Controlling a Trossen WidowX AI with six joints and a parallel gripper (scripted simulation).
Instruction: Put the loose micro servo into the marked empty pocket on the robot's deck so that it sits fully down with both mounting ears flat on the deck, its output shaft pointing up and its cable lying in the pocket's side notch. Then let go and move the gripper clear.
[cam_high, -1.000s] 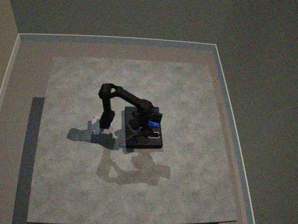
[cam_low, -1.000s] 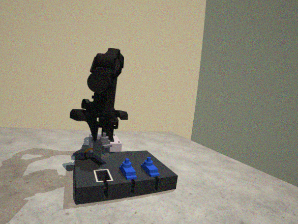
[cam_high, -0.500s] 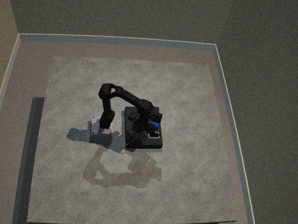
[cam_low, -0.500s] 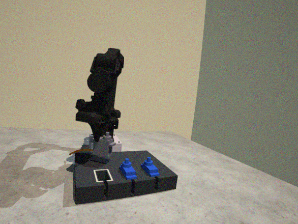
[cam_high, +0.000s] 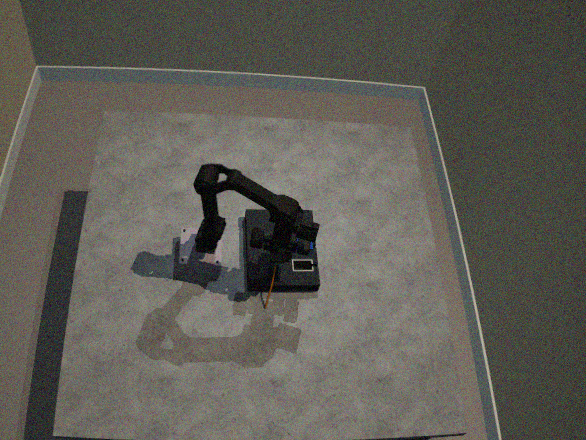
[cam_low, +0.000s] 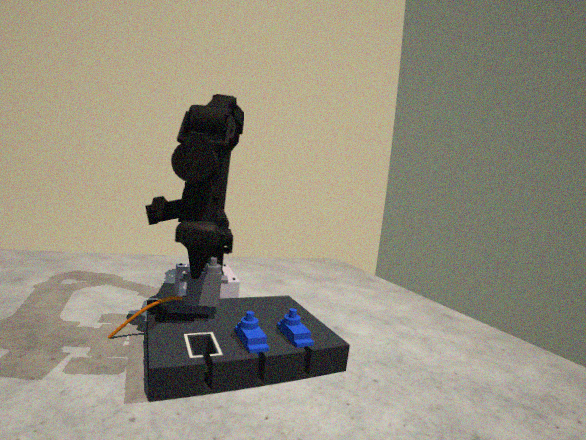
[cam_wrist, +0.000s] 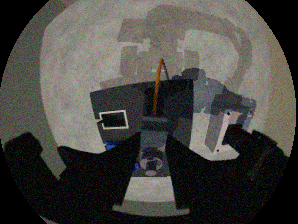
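One grey micro servo (cam_low: 204, 287) (cam_wrist: 151, 162) is pinched in the gripper (cam_low: 205, 280) (cam_wrist: 153, 136), above the deck (cam_low: 250, 372) (cam_wrist: 172, 95); its hard body should bear a flank grip; the limp orange cable (cam_high: 271, 287) (cam_low: 145, 310) (cam_wrist: 158, 85) may snag.

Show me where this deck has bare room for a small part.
In the exterior view, the deck has bare strips behind the two blue servos and left of the outlined pocket. It is crowded behind that pocket, where the pincer holds the grey servo, orange cable trailing off left.
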